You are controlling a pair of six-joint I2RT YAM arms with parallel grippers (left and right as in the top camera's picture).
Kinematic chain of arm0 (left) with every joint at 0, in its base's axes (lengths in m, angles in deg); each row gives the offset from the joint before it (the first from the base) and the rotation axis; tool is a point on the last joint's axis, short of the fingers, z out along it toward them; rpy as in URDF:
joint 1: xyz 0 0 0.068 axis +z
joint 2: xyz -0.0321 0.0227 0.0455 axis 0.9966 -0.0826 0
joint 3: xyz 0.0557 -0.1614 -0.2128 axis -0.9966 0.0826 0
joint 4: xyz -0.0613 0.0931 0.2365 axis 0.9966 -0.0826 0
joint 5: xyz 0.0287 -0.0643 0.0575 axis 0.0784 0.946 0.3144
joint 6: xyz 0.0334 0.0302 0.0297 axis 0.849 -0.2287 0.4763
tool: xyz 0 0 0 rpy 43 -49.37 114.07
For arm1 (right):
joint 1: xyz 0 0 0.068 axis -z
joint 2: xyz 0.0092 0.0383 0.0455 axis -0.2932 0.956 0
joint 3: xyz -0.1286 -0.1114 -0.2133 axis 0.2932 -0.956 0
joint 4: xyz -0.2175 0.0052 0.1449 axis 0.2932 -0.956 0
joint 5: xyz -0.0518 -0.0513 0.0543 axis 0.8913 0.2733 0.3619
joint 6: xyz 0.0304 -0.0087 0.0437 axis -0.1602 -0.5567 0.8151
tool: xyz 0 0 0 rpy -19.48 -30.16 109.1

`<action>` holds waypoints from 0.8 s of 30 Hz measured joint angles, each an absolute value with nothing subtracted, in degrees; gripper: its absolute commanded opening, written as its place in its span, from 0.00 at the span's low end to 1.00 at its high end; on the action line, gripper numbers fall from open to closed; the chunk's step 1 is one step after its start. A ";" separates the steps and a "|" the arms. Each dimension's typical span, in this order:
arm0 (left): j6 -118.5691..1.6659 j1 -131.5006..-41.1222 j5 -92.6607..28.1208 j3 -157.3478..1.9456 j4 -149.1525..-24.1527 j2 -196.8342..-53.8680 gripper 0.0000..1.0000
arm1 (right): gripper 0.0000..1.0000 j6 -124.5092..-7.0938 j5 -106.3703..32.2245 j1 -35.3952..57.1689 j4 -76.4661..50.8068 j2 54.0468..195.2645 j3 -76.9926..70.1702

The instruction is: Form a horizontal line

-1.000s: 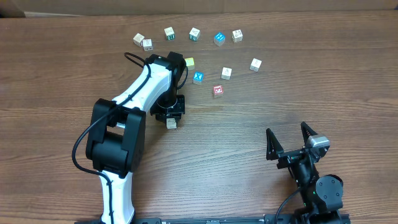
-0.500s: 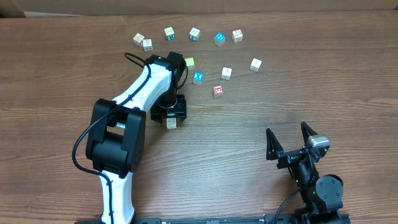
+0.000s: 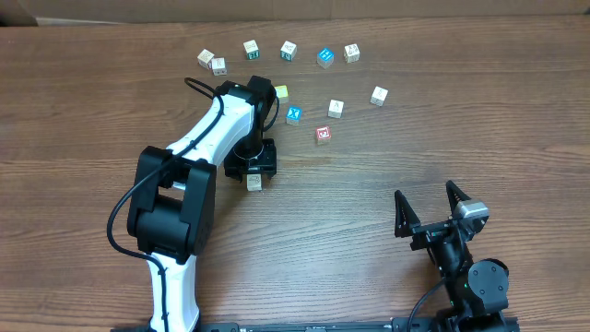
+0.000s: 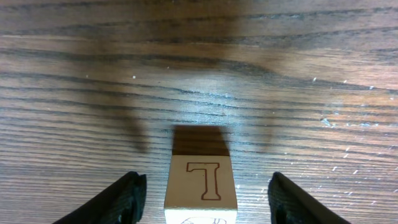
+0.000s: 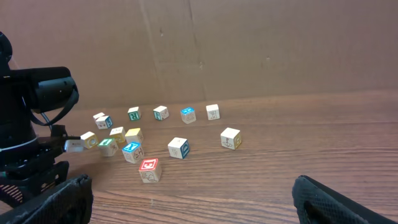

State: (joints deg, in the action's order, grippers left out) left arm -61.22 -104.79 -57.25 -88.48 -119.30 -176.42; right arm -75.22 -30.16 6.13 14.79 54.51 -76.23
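the left gripper stands released, its fingers clear on either side of the pale cream cube, which sits flat on the table, apart from the other cubes. it looks light, rigid and smooth, so it is probably best pinched squarely across two opposite faces. the right gripper gapes wide.
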 measured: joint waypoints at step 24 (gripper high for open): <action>-61.19 -104.73 -58.10 -88.59 -118.60 -176.42 0.66 | 1.00 -75.22 -30.16 6.13 14.79 54.51 -76.23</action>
State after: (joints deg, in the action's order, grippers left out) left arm -61.19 -104.73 -58.10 -88.59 -118.60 -176.42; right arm -75.22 -30.16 6.13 14.79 54.51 -76.23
